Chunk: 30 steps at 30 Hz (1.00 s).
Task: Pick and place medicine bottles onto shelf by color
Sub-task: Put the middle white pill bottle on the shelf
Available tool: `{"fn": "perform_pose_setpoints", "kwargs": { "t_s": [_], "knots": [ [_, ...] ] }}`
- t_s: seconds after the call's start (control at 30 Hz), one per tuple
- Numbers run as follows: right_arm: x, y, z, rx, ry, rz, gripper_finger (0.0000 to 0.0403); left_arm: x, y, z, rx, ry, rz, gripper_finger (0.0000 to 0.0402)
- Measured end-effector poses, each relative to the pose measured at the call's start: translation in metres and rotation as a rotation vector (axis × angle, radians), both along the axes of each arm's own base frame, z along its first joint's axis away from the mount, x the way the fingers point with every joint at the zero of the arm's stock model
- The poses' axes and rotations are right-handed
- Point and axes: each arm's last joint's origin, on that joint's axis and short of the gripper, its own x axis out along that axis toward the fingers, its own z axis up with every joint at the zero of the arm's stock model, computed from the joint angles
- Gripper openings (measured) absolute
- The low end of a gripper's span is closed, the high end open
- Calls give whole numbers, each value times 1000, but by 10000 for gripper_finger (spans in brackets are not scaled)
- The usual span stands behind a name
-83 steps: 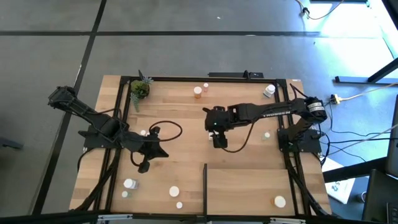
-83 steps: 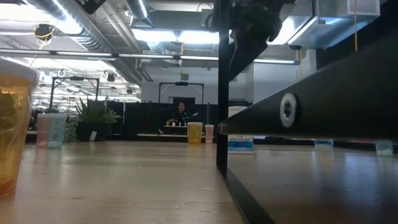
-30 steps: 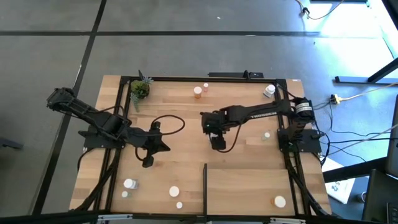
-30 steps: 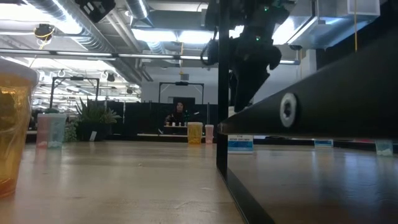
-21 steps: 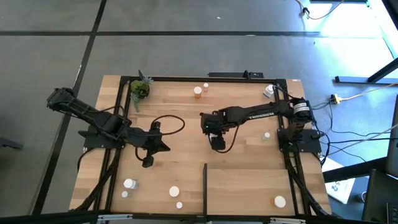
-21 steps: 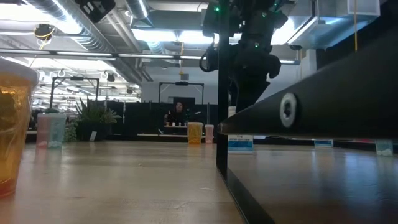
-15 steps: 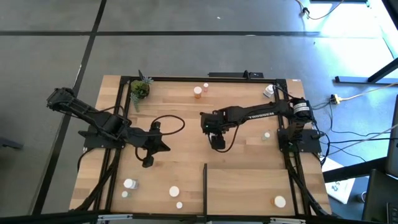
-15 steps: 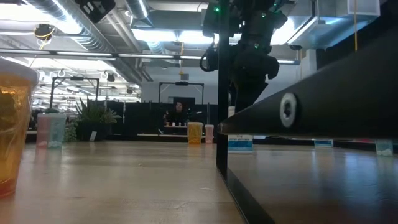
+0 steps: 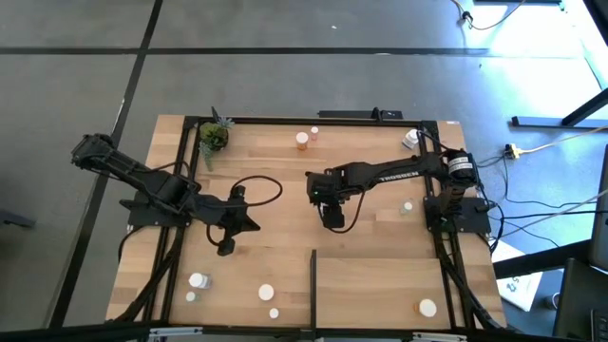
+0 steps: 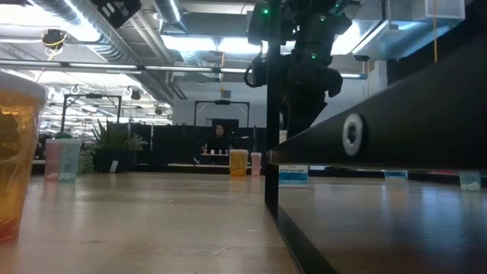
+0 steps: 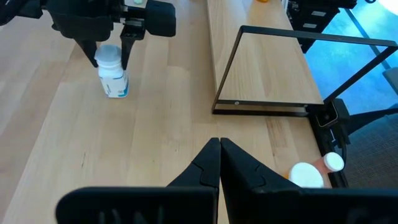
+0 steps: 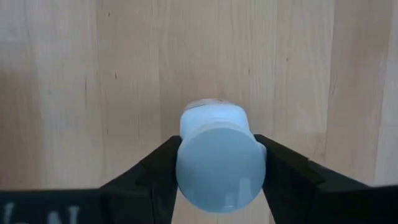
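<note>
— Fingers [image 12: 283, 171] on the right gripper [image 12: 221, 180]: how do they stand?

— Part-way open, one on each side of a white bottle [image 12: 219, 163], and in the right wrist view both dark pads meet its white cap. From the left wrist view the same bottle [image 11: 112, 71] stands upright on the wooden surface [image 11: 143, 143], its cap between those fingers. Whether the grip is firm, I cannot tell.

— And the left gripper [image 11: 219, 163]?

— Its fingers are pressed together with nothing between them. It hangs over the left middle of the surface, well apart from the right one.

— Where does the bottle sit against the shelf [image 9: 375, 285]?

— On the open surface near the middle, beyond the shelf's black strip [image 9: 313, 275], not on the panel.

— Anything hard to make out?

— From above, the right gripper [image 9: 332, 211] covers the bottle completely. In the low view the shelf's dark edge [image 10: 380, 129] blocks the right half, and only the arm's upper part shows. An orange bottle [image 10: 15, 160] is cut off at the near left.

— What differs from a second ago?

— Right gripper has come down and left arm stays in place; the right fingers have narrowed onto the cap. The scattered bottles have not moved.
</note>
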Motion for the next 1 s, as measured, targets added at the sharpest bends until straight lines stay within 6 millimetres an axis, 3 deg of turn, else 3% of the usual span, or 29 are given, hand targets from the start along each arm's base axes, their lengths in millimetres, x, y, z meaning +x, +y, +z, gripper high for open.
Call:
{"fn": "perform_pose_setpoints", "kwargs": {
  "t_s": [0.3, 1.0],
  "knots": [
    [0, 0, 0, 2, 0, 11, 181, 0, 0, 0, 0, 0, 0, 0],
    [-1, 0, 4, 6, 19, 13, 192, 0, 0, 0, 0, 0, 0, 0]
  ]
}}
